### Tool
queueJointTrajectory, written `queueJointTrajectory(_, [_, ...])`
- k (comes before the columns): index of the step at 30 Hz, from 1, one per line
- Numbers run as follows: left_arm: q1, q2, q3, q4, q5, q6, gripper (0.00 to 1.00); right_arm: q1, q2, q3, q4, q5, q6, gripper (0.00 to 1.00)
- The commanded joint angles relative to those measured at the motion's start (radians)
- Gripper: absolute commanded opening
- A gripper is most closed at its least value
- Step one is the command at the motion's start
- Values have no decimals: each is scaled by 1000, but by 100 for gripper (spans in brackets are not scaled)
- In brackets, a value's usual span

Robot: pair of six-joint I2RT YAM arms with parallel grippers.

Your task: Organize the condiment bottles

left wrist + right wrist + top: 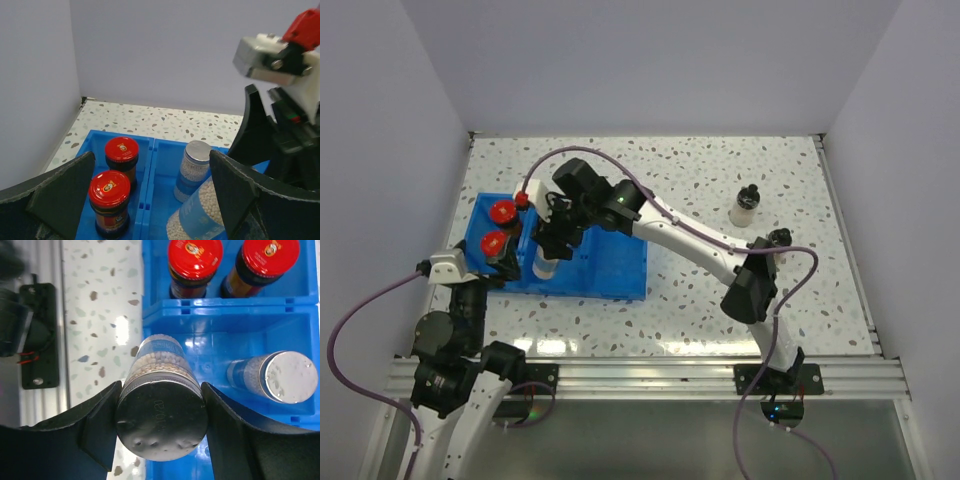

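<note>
The right gripper (160,400) is clamped on a silver-topped shaker (161,427), with one black finger pressed to each side just under the lid. It holds the shaker at the near end of the middle compartment of a blue tray (220,337). The shaker is packed with small white beads and wears a blue label whose print is too small to read. Faint characters stamped into its metal lid cannot be made out with confidence. Whether its base touches the tray floor cannot be told.

A second shaker (292,377), with the same beads, blue band and plain silver top, stands upright farther along the same compartment, apart from the held one. In the neighbouring left compartment stand two dark-brown jars, the near jar (109,200) and the far jar (121,155), just beside each other. Each red lid bears a small round gold emblem with lettering too fine to read.

The left gripper (150,200) hovers at the tray's near left corner, jaws spread wide and nothing between them. Out on the speckled table (700,300), well apart to the right of the tray, two bottles with black caps stand upright. Count in view: two jars, two shakers, two black-capped bottles.
</note>
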Motion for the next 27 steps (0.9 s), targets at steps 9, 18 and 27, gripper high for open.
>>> queueJointTrajectory(9, [7,-35,-6,55,-12,28,100,8,129,56,48,216,-110,12])
queueJointTrajectory(18, [7,-38,-8,61,-1,28,100,19,133,10,49,253,-135,88])
queueJointTrajectory(27, [9,-15,-12,69,41,35,100,16,-80,-21,-49,164,-217,99])
